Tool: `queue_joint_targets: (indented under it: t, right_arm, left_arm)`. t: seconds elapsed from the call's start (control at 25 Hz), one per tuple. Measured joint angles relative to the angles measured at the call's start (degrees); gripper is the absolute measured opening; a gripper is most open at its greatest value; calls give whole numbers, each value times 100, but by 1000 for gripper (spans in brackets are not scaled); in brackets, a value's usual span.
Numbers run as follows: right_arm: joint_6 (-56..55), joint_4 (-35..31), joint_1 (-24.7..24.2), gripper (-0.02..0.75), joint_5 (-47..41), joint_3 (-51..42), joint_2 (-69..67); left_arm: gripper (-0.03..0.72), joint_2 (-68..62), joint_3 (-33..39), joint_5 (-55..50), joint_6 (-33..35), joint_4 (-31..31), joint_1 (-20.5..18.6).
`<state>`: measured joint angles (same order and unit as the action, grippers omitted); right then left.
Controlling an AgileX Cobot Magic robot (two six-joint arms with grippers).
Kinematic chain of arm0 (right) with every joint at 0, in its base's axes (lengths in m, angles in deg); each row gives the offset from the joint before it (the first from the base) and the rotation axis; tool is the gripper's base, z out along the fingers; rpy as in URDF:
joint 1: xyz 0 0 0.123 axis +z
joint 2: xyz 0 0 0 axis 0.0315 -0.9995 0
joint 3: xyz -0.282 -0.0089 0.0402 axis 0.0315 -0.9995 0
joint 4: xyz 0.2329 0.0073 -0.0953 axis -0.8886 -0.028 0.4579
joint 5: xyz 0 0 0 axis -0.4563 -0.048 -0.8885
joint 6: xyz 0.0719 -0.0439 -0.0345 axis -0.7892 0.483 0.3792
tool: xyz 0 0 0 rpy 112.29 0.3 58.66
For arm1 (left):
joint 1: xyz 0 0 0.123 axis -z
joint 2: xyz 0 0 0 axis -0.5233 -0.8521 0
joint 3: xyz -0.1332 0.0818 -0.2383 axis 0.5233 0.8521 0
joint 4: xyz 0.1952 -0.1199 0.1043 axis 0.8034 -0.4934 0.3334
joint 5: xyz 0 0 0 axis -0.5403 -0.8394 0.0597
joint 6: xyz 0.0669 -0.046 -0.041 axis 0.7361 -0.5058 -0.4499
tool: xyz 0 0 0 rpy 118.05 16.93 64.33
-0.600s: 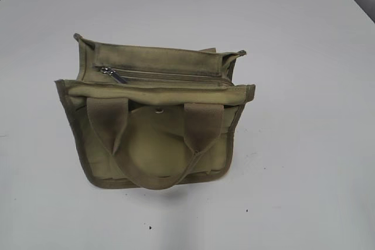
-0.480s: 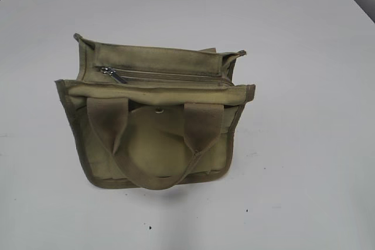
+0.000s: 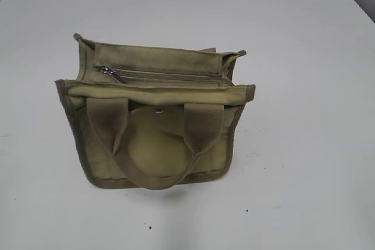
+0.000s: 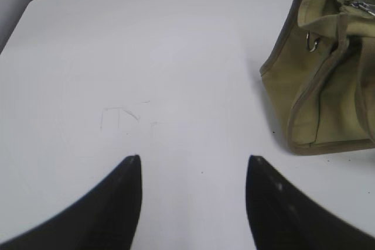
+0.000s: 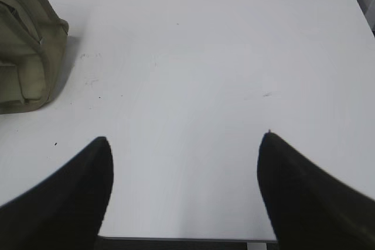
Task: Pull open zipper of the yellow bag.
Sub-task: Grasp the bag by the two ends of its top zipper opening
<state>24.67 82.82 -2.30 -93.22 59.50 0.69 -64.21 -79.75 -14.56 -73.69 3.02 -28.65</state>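
The yellow bag [image 3: 157, 115] stands mid-table in the exterior view, its wide handles drooping toward the camera. Along its top runs the zipper [image 3: 170, 76], with the silver pull tab [image 3: 112, 74] at the left end. No arm shows in the exterior view. In the left wrist view my left gripper [image 4: 193, 159] is open over bare table, with the bag [image 4: 319, 80] off to its upper right and the pull tab [image 4: 363, 7] at the frame's edge. In the right wrist view my right gripper [image 5: 186, 139] is open wide over bare table, and the bag's end [image 5: 26, 57] lies at the upper left.
The white table [image 3: 304, 57] spreads all round the bag. Its near edge [image 5: 187, 239] shows just under the right gripper. A metal snap [image 3: 159, 109] sits on the bag's front panel and a small ring [image 4: 312, 43] on its side.
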Motion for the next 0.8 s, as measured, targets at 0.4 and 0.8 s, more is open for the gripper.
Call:
queue_joint_targets:
  t: [0.4, 0.8]
  right_arm:
    - [0, 0, 0, 593, 0, 0, 0]
    - [0, -162, 8, 593, 51, 0, -5]
  left_arm:
    - [435, 0, 0, 0, 0, 0, 0]
    - [435, -283, -69, 196, 0, -227, 0]
